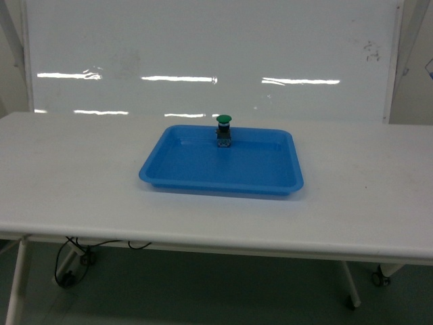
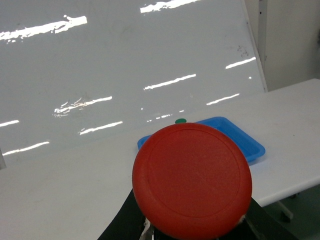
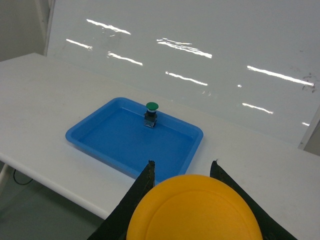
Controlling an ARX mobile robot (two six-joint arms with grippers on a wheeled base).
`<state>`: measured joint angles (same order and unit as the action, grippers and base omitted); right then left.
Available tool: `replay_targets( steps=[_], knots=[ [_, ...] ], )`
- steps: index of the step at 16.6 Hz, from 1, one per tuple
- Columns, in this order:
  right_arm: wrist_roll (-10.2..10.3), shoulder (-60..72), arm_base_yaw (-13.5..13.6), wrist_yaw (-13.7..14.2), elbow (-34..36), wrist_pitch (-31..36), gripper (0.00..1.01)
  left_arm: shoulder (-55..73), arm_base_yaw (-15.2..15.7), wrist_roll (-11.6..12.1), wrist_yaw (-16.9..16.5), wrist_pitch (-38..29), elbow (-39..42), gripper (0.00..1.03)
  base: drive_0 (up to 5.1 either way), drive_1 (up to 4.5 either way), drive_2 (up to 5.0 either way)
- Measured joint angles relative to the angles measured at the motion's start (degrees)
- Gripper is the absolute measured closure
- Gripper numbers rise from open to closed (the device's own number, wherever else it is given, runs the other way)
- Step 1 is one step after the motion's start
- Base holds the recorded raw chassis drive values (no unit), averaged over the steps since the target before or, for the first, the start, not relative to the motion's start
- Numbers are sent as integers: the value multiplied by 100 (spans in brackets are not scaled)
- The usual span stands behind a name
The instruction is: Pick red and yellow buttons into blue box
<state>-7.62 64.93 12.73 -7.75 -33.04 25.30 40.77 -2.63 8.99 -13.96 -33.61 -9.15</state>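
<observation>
Red round smooth-capped push button (image 2: 192, 181) fills the left wrist view, clamped between the left gripper's (image 2: 195, 225) dark fingers. Yellow domed-cap button (image 3: 194, 209) sits likewise pinched in the right gripper (image 3: 182, 200). Shallow glossy blue plastic tray (image 1: 270, 177) lies on the matte white table (image 1: 74, 183), a green-capped button (image 1: 224, 130) upright at its far edge.
</observation>
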Motion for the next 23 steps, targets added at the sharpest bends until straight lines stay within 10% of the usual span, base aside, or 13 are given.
replay_targets(
  steps=[23],
  knots=[
    [0, 57, 2, 0, 0, 11, 72, 35, 15, 0, 20, 13, 0, 79, 301, -310, 29]
  ],
)
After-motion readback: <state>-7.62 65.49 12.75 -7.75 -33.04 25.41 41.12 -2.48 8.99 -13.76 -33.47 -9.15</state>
